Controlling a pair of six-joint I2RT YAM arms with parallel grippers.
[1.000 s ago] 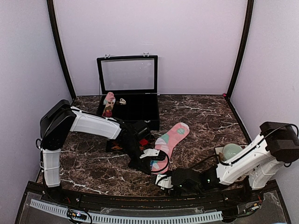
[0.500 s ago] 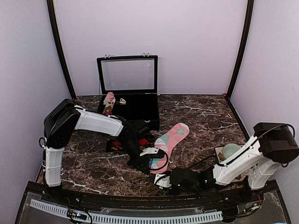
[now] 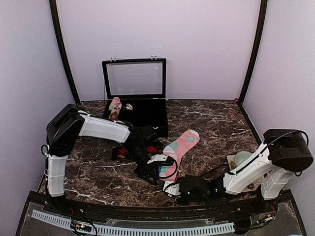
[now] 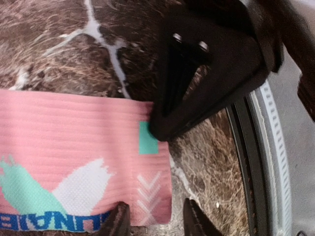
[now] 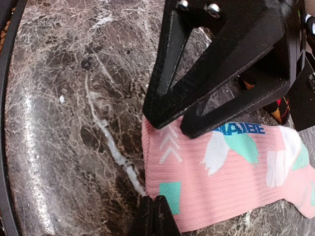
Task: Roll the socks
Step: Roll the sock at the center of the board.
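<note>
Sensibly, the roll starts at the cuff: the pink sock (image 3: 181,143) lies flat on the marble table (image 3: 216,123), cuff toward the arms. The right gripper (image 5: 153,216) is clenched at one cuff corner, apparently pinching fabric. The left gripper (image 4: 155,223) is released, its fingers straddling the other corner. It should clamp there too, so both turn the hem evenly. The black argyle sock (image 5: 281,109) lies partly under the left arm.

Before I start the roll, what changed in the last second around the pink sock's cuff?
The right gripper closed on the cuff edge of the pink sock. The left gripper opened, its fingers now straddling the cuff corner. The pink sock, the argyle sock and the open case stayed put.
</note>
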